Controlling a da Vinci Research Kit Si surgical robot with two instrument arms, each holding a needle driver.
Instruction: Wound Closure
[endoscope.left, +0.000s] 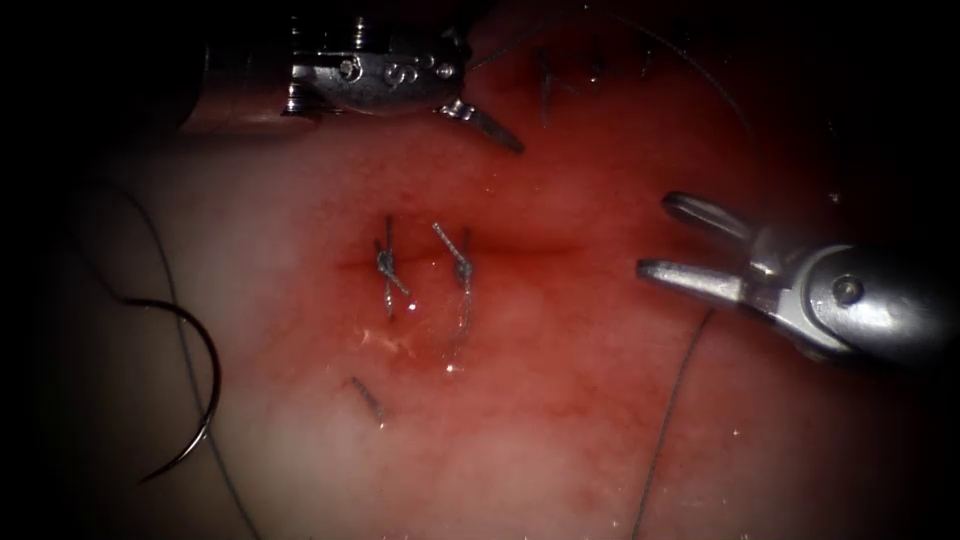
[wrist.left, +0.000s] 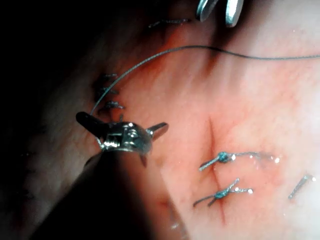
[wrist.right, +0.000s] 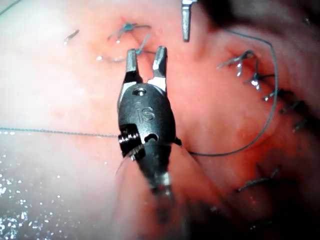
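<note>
The pale, red-stained slab of tissue (endoscope.left: 560, 400) carries a short horizontal cut (endoscope.left: 520, 248) at the centre of the endoscope view, crossed by two knotted blue-grey stitches (endoscope.left: 385, 265) toward its left end. The dark curved steel needle (endoscope.left: 200, 380) lies loose on the pale tissue at about nine o'clock from the cut, well to its left, held by neither tool and not in the tissue. A thin grey thread (endoscope.left: 670, 420) runs down from under the right tool toward six o'clock.

The left arm's silver wristed tool (endoscope.left: 480, 118) sits at about twelve o'clock from the stitches, its jaws spread wide and holding nothing; the left wrist view shows the same spread jaws (wrist.left: 122, 127), with the thread passing just beside one tip.

The right arm's silver tool (endoscope.left: 665, 240) comes in at three o'clock, near the cut's right end, its two jaws parted and empty. In the right wrist view (wrist.right: 146, 61) they stand apart above the tissue.
</note>
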